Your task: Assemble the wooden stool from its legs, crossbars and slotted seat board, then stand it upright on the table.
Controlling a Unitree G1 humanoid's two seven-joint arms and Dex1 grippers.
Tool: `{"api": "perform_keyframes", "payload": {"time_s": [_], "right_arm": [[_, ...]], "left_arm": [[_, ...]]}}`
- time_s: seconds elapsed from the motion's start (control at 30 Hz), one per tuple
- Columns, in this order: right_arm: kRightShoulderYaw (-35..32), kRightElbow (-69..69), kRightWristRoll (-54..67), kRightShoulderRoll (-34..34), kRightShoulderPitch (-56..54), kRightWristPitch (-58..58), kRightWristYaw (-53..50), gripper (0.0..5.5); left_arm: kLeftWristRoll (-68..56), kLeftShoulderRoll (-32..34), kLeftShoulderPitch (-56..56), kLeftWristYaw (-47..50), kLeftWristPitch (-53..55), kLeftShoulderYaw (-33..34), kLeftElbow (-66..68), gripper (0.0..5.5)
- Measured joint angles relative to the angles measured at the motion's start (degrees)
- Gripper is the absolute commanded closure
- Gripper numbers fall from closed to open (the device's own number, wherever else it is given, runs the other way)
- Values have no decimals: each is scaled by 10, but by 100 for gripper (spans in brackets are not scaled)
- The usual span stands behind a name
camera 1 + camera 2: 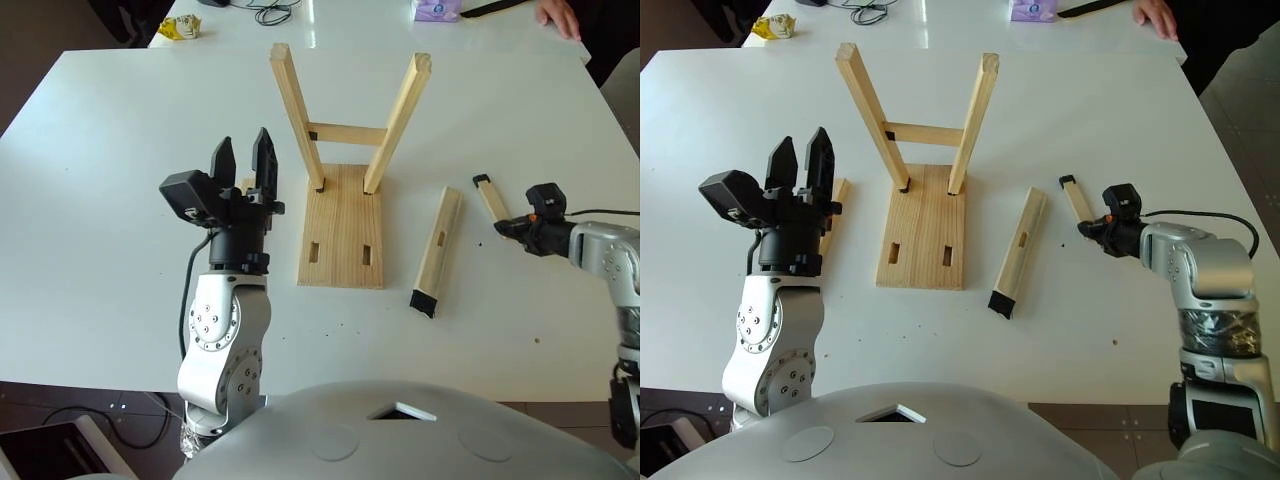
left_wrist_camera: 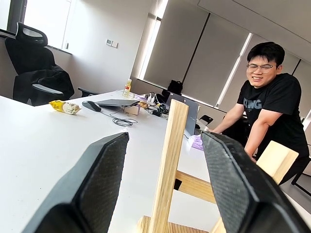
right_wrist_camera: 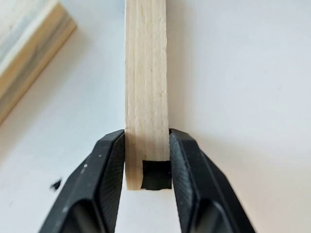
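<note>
One white worktop (image 1: 100, 200) carries the seat board (image 1: 340, 250) flat at its centre, with two upright legs (image 1: 297, 115) in its far slots and its near slots empty. Just right of the board a loose leg (image 1: 438, 245) lies with its long axis running near to far, closer to my right arm. Farther right, my right end effector (image 3: 146, 145) clamps the near end of a short crossbar (image 3: 146, 73), and my left end effector (image 1: 243, 142) hovers open to the board's left.

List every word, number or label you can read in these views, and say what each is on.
No text is readable.
Yellow packet: print too small to read.
Purple pack: print too small to read.
Bare wood, no markings: seat board, loose leg, crossbar in the right gripper.
</note>
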Motion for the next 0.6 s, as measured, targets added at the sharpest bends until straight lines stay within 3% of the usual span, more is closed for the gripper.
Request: {"api": "perform_keyframes", "payload": {"time_s": [0.13,0.23,0.43,0.6], "right_arm": [[-43,74,12,122,-140,-11,-63,420],[-74,44,32,148,-198,-10,-80,420],[-132,-17,64,200,-175,3,-110,420],[-211,-30,179,259,-261,-22,-98,420]], "left_arm": [[-29,20,-38,-29,17,31,9,274],[-54,40,-69,-49,37,60,17,274],[-92,70,-94,-81,67,90,33,274],[-175,96,-149,-118,78,138,34,274]]}}
